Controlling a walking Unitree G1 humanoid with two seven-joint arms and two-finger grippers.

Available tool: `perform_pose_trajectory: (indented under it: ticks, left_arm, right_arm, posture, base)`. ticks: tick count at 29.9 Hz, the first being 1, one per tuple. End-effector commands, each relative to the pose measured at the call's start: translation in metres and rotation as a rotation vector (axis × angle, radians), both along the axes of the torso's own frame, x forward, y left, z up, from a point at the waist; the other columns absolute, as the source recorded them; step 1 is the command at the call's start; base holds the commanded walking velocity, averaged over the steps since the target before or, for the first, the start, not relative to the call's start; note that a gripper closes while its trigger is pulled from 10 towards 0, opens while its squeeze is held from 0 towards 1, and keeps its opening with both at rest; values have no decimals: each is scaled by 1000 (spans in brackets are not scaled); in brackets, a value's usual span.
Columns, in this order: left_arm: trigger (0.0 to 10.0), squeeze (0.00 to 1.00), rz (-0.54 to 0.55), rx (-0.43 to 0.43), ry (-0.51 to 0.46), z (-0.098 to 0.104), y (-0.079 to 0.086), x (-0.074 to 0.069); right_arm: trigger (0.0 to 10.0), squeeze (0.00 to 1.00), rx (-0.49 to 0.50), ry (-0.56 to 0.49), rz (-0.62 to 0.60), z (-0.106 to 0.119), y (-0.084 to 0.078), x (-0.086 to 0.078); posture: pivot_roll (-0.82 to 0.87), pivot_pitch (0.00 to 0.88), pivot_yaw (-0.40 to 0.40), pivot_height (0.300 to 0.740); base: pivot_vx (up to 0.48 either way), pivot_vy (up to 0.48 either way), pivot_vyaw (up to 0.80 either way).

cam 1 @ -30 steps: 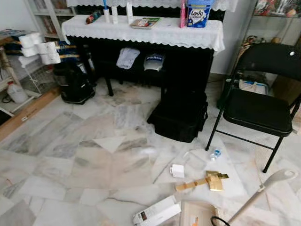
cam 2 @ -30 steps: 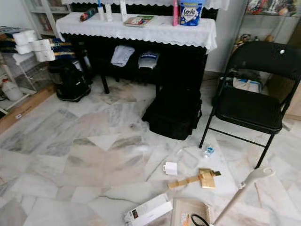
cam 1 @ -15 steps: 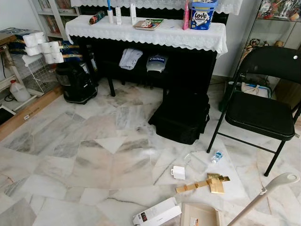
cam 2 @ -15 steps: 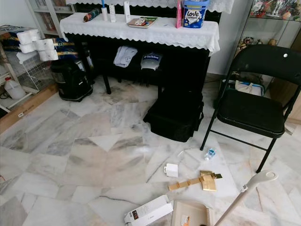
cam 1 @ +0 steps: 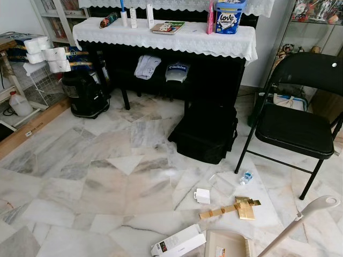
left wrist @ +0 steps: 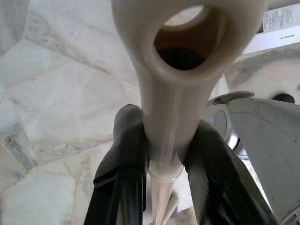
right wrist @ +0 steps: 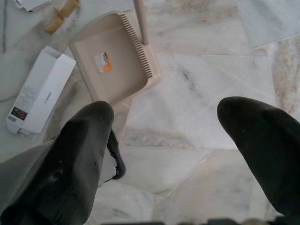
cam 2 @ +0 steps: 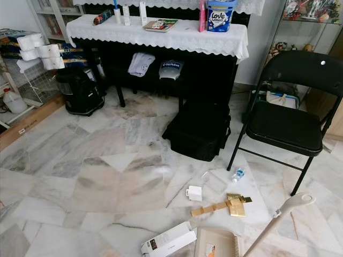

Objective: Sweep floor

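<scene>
The two eye views look down and forward from the robot's head at the marble floor. Far off at 12 o'clock is the piano, and the folding chair is at 2 o'clock. The left wrist view sits very close to a cream handle, looking down at the floor. The right wrist view looks down on the dustpan and white box, which the eye views show at 6 o'clock.

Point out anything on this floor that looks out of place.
Litter lies scattered on the marble floor before the black bag: a white carton, gold packaging, a small white box and a small bottle lying by the chair.
</scene>
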State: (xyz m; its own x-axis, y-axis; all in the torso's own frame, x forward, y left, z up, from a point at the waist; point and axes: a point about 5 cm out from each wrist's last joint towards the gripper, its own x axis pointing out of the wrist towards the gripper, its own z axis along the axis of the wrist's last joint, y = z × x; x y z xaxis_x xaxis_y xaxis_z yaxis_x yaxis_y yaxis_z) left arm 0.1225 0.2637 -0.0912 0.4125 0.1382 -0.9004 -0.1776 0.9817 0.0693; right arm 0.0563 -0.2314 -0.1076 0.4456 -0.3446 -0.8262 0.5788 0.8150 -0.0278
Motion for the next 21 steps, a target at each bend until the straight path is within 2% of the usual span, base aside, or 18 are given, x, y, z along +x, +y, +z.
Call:
perform_pose_trajectory:
  ticks: [1,9,12,21]
  left_arm:
    - [10000,0,-40,33,-5,2,5,2]
    - [10000,0,-79,40,-5,3,5,3]
    - [10000,0,-83,35,-5,2,4,2]
    - [10000,0,-88,38,-6,3,4,3]
  right_arm:
    - [10000,0,5,-14,-5,0,3,1]
    - [10000,0,48,-29,9,-2,11,3]
    - [10000,0,61,-10,10,-3,13,-2]
    - [10000,0,75,24,-2,-4,8,-10]
  posture:
    - [-34,0,22,740]
    - [-34,5,21,740]
    - [-33,6,21,740]
    - [-34,0,20,740]
  base:
    - [0,0,0]
    - [0,0,0]
    - [0,0,0]
    - [0,0,0]
